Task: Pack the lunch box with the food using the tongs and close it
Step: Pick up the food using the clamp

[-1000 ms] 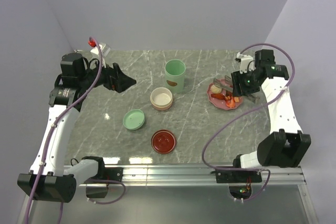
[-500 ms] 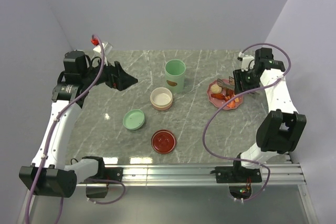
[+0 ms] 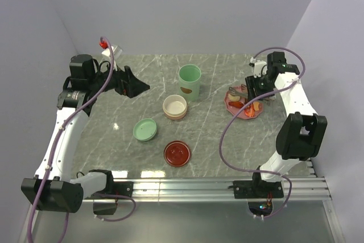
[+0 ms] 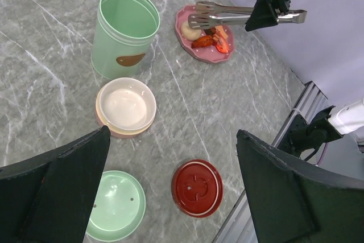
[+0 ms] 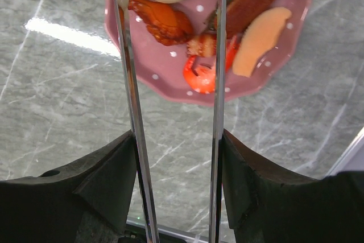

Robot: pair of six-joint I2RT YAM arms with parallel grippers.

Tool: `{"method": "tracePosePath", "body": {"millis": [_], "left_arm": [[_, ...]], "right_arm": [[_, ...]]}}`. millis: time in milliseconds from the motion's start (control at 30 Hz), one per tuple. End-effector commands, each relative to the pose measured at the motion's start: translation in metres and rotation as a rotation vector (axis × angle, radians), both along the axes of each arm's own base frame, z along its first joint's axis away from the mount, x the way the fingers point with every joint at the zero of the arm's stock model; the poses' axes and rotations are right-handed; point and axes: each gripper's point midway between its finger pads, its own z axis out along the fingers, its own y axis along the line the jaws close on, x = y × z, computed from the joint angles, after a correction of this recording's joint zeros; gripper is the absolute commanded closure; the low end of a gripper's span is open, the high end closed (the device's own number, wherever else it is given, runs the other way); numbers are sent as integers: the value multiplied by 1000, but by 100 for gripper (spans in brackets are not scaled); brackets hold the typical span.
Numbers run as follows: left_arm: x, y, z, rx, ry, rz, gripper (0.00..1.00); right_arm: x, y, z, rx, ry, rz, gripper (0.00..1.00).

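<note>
Found the right claw (image 4: 267,9) at the far right of the table (image 3: 114,135), pinching the tongs (image 4: 227,9) around their middle, one finger pressed on the outside of each arm. Noted the tongs spread and held about level, tips reaching over the pink plate (image 5: 168,68). Cannot tell whether the tips touch anything.

Counted the food (image 5: 162,21) all on that plate: a pale round piece, a reddish-brown chunk, a brown strip, an orange slice and a small red bit.

Logged the left claw (image 3: 133,86) spread wide, holding nothing, hanging above the far left of the table.

Marked a tall green cup (image 4: 125,32) upright mid-table, a beige bowl (image 4: 125,106) just in front, then a green lid (image 4: 116,206) and a red lid (image 4: 197,188) lying apart nearer the bases.
</note>
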Motion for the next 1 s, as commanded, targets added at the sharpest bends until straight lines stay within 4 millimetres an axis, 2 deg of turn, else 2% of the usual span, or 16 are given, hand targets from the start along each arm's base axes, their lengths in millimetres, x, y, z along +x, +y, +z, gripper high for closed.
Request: {"method": "tracePosePath", "body": {"millis": [0, 333, 633, 800, 967], "left_arm": [[0, -2, 16, -15, -56, -17, 1], [-3, -1, 17, -9, -66, -17, 1], [-3, -1, 18, -8, -68, -22, 1], [-2, -1, 16, -7, -64, -19, 1], [-2, -1, 18, -8, -67, -22, 1]], "right_arm": [[10, 8, 1, -5, -31, 13, 37], [2, 11, -17, -23, 16, 16, 36], [0, 10, -23, -31, 22, 9, 36], [1, 11, -17, -33, 7, 12, 42], [3, 10, -1, -49, -30, 17, 51]]}}
